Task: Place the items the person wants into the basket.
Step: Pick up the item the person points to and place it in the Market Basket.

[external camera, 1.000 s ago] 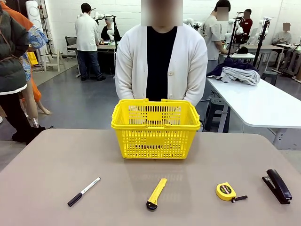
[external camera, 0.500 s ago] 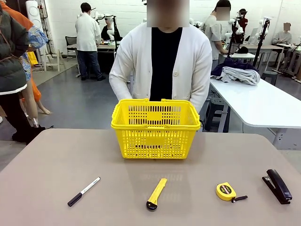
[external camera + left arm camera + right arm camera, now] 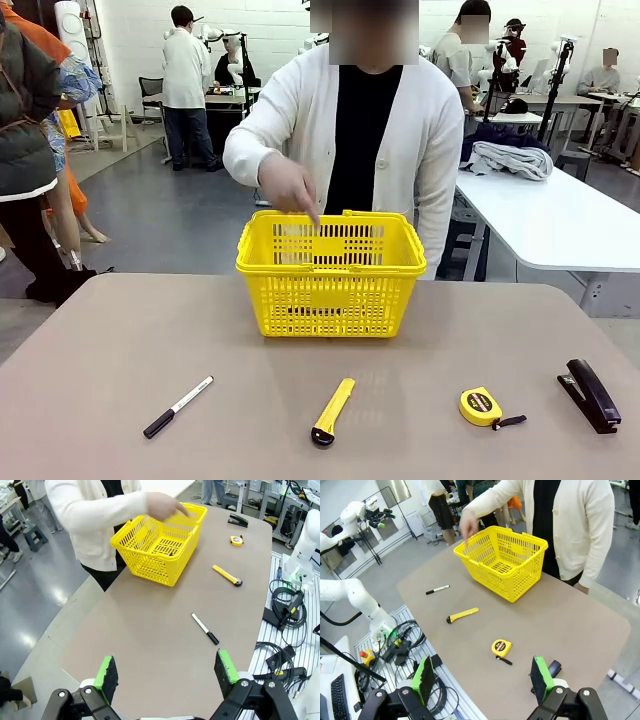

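Front view takes in a row of small things along the near side of the table (image 3: 120, 340). At the left lies a marker (image 3: 178, 407) with a black cap and white barrel, set at an angle with the cap end nearest. Near the middle lies the yellow utility knife (image 3: 333, 410), its black tip at the near end. To its right sits the round yellow tape measure (image 3: 482, 406). At the far right lies a black stapler (image 3: 590, 395). All four lie well apart from one another on the tabletop.

Beyond the knife, in the middle of the table's far half, the yellow basket (image 3: 331, 290) stands upright with its handles folded down on the rim. The person (image 3: 345, 120) in the white cardigan stands just behind it at the far edge. One hand (image 3: 288, 187) is held over the basket's far left corner, fingers pointing down; I cannot tell whether it touches the rim.

Left wrist view has the left gripper (image 3: 166, 670) released, jaws spread wide, holding nothing, over the table's left end and well apart from the marker. Right wrist view has the right gripper (image 3: 481, 676) likewise released and holding nothing, off the table's near right edge, with the tape measure near it.
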Robot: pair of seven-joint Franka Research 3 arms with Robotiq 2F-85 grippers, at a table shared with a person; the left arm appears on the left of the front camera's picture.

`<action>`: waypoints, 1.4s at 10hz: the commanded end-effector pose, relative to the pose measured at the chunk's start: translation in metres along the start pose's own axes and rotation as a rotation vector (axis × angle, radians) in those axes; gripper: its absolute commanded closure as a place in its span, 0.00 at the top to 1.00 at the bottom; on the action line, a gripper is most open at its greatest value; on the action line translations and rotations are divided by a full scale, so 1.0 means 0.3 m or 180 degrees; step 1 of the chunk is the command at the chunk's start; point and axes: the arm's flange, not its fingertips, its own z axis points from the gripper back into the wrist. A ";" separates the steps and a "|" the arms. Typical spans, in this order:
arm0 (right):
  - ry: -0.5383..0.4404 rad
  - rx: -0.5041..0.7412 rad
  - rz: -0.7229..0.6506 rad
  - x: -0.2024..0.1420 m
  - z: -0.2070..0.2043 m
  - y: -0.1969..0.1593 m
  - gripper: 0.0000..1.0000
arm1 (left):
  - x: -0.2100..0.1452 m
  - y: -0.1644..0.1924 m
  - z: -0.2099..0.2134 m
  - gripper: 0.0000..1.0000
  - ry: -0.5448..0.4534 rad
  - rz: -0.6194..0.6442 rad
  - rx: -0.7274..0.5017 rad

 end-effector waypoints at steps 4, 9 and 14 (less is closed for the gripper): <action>-0.0063 0.0041 0.0033 0.006 0.002 -0.003 1.00 | 0.002 0.001 0.003 1.00 0.0006 -0.0005 0.0007; -0.0063 0.0041 0.0033 0.006 0.002 -0.003 1.00 | 0.002 0.001 0.003 1.00 0.0006 -0.0005 0.0007; -0.0063 0.0041 0.0033 0.006 0.002 -0.003 1.00 | 0.002 0.001 0.003 1.00 0.0006 -0.0005 0.0007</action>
